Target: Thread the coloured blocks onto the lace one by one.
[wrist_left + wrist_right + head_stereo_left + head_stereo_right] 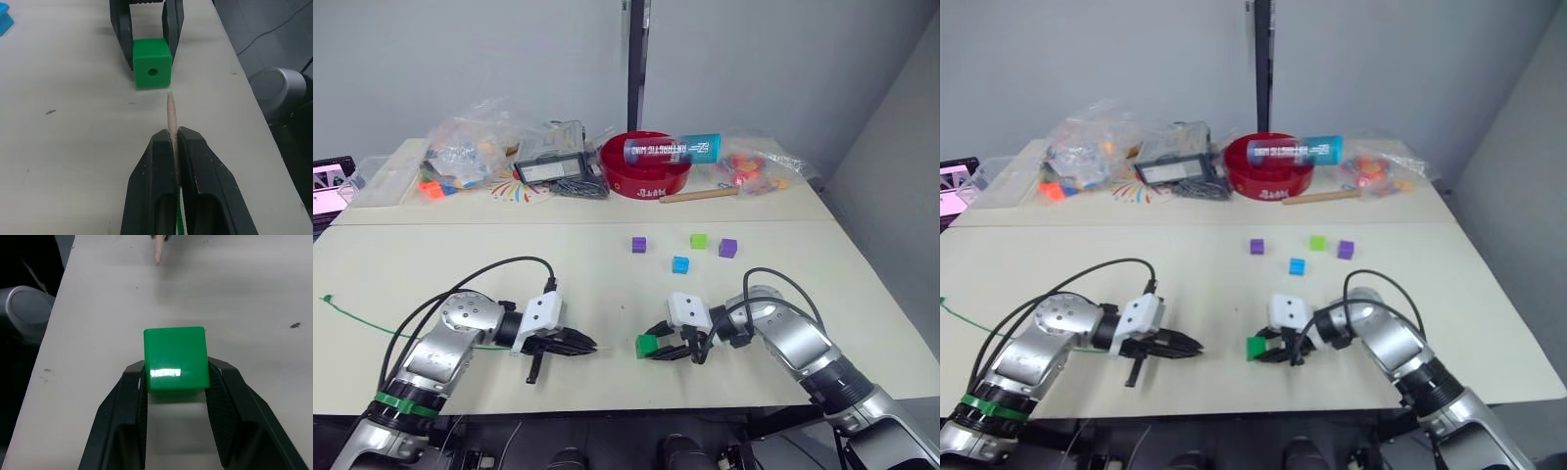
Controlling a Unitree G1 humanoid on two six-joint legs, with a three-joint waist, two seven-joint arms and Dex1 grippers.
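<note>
Our left gripper (173,139) was clamped tight on the pale stiff tip (170,113) of the lace (357,321), with a short length of the tip jutting out beyond its fingertips and the thin green string trailing back behind the wrist and away across the table (607,392). Opposite it, our right gripper (176,382) had its two fingers pinched on either side of the dark green block (175,357), which sat low at the table with its bored face turned toward the tip, and the hole (153,72) showed plainly from the left wrist. We judged this to be the first threading — none of the cubes sat on the string yet, and the two purple blocks (638,244), the light green block (699,240) and the blue block (680,264) lay loose well beyond the right gripper. The tip stood just short of the block and, as far as we could tell, aimed a little to one side of the hole, so the next move called for a small sideways correction and then a straight, slow push — any tilt would have butted the tip against the face. Both forearms lay low over the near edge, bent inward, grippers pointing at one another.
</note>
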